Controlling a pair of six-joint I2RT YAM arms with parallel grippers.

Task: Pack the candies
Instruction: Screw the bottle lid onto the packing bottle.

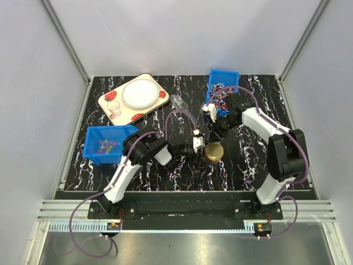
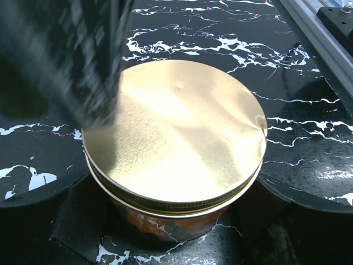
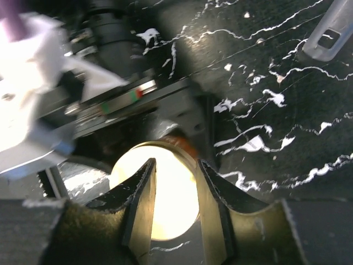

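Well off to the left of the left pincer (image 1: 199,149), beyond its arm's elbow, the candies (image 1: 103,146) lay as a heap of tiny glossy beads, pink, yellow, green and blue, inside a square blue plastic bin (image 1: 91,154). Farther from that pincer, a cream round-cornered tray (image 1: 107,104) printed with strawberries carried a round white plate (image 1: 139,93). The left pincer stood spread wide around a squat round jar (image 2: 165,221), its dark fingers (image 2: 38,182) pressed against both sides, grasping it. The jar's gold lid (image 2: 176,132) was smooth satin metal with a small dent and a stepped rim. Just above the lid the right pincer (image 3: 176,165) hung released, its black wedge-shaped fingers (image 3: 140,204) parted on nothing. Beyond the right pincer sat a second blue bin (image 1: 234,75) of long wrapped sweets (image 1: 220,95). The tabletop (image 1: 248,165) was glossy black with white marble veining; plain pale grey walls in aluminium framing closed it in
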